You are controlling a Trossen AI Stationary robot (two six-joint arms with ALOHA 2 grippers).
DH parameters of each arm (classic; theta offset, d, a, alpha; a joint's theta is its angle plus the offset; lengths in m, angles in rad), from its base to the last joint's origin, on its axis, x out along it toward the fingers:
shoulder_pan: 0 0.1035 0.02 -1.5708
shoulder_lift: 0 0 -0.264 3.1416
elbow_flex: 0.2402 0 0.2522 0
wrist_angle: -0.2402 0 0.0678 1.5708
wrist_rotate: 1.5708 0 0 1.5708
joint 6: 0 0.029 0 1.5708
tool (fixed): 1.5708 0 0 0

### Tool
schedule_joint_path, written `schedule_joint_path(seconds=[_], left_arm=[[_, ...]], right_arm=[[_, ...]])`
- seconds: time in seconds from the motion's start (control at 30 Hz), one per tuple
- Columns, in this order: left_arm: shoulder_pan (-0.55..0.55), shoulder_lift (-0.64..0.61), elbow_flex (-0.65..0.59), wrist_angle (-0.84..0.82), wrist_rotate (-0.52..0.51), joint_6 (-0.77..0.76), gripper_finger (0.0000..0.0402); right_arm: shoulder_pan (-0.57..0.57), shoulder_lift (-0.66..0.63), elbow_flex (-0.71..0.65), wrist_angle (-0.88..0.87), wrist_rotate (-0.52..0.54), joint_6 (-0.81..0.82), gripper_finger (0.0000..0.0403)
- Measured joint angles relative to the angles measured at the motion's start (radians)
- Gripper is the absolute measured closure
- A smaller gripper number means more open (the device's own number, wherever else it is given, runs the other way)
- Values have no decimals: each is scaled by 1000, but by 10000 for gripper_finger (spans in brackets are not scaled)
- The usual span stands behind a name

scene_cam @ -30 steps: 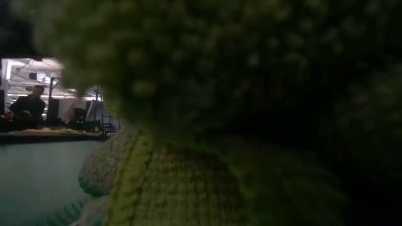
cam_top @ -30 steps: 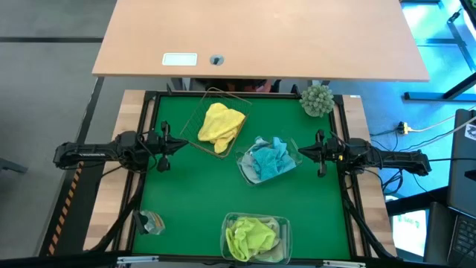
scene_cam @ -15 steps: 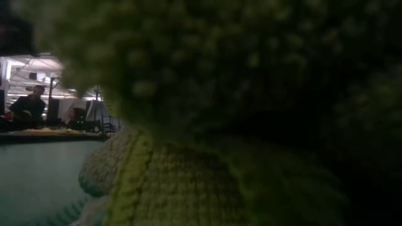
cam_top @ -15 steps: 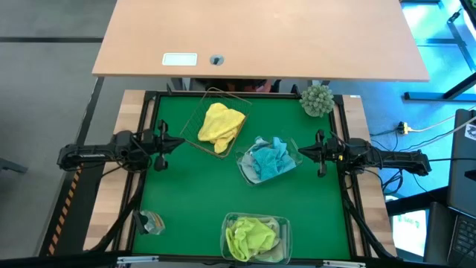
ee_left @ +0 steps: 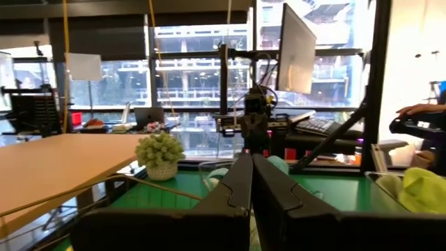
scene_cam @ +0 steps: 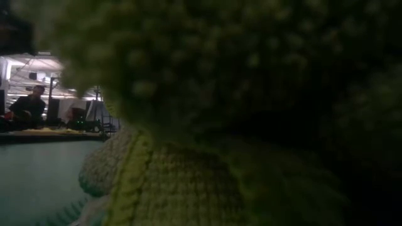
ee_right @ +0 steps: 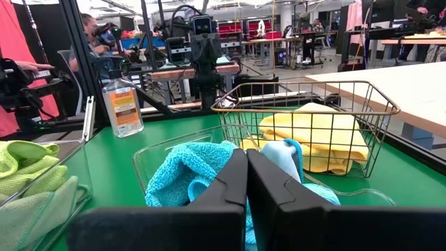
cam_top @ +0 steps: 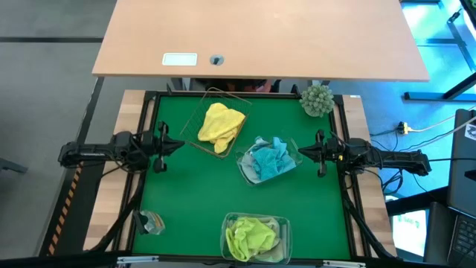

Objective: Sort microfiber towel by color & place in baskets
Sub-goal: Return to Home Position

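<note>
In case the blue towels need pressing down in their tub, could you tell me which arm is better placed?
Probably the right. The right pincer, shut, points at the clear tub of blue towels, close beside it. The left pincer sits farther off, nearer the wire basket.

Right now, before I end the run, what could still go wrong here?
Blue towels heap above their clear tub's rim; a fold may slide out near the right gripper. A small bottle stands at the mat's edge on the left gripper's side; a low swing might tip it. The potted plant blocks the low view, so checks rest on the high view.
</note>
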State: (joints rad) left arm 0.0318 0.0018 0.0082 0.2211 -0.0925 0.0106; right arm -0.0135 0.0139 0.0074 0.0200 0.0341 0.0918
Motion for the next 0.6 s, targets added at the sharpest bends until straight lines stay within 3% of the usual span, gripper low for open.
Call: schedule_joint_path(seconds=[0.6], left_arm=[[-22,0,0,-2,0,0,401]], right_arm=[[0,1,0,0,0,0,400]])
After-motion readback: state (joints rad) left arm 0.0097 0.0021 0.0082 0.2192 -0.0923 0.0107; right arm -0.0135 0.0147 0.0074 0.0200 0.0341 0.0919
